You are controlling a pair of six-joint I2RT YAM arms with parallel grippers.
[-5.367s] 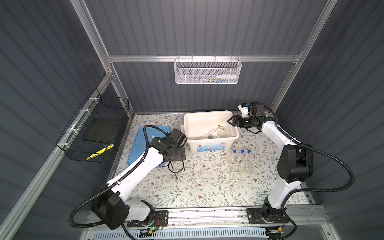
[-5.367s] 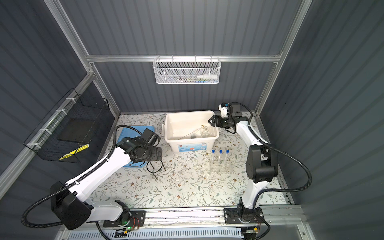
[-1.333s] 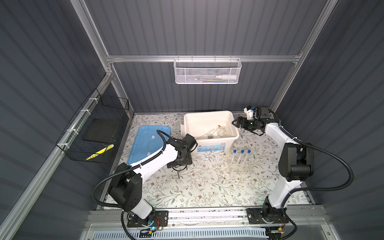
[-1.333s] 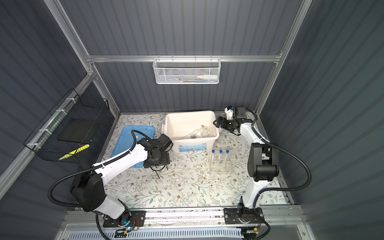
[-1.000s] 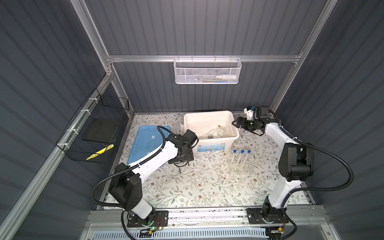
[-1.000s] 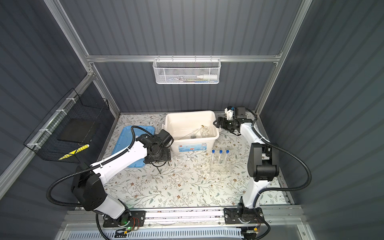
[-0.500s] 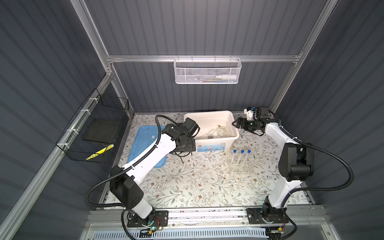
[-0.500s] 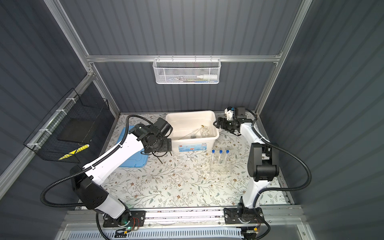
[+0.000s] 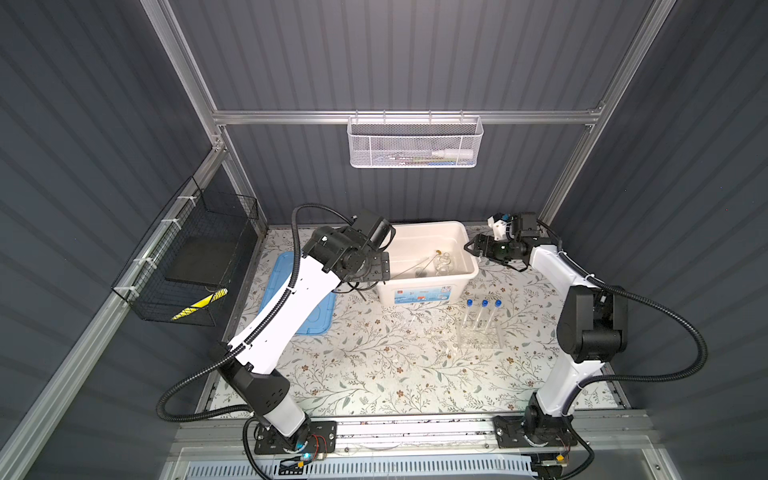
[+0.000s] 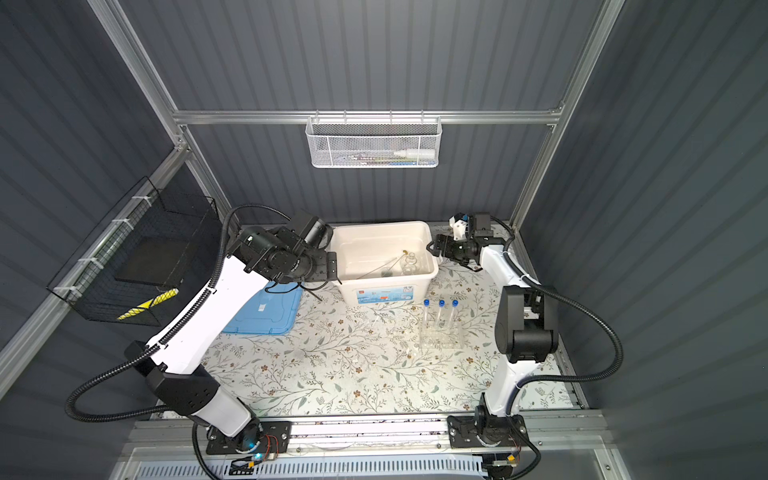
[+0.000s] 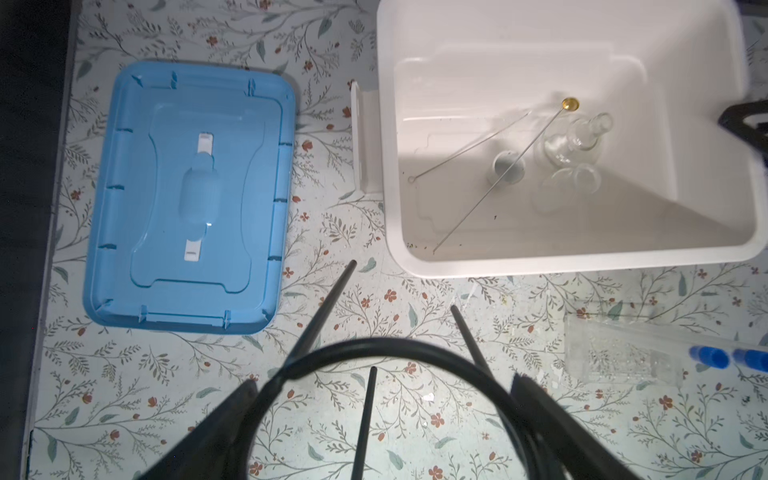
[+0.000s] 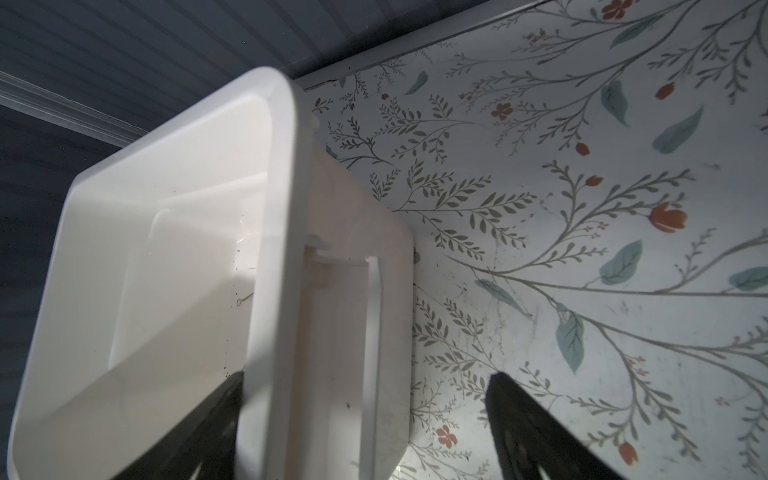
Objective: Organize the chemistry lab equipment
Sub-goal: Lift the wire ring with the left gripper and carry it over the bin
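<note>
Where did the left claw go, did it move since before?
Yes. The left gripper, holding the black wire tripod, moved toward the back wall, from in front of the white bin to beside its left end.

In the left wrist view the left hand (image 11: 384, 379) shows only two dark, blurred fingers (image 11: 208, 436) cut off at the picture's edge. The black wire ring tripod (image 11: 390, 345) spanning them loses the half of its ring nearest the palm there. Off to one side of that hand, the test tubes (image 11: 708, 357) show just two blue caps. In both top views the hand hides most of the tripod beneath it. The right hand (image 12: 365, 376) likewise shows blurred, cropped fingers (image 12: 532, 428), and the white bin (image 12: 274, 249) between them is cut off near the palm.
</note>
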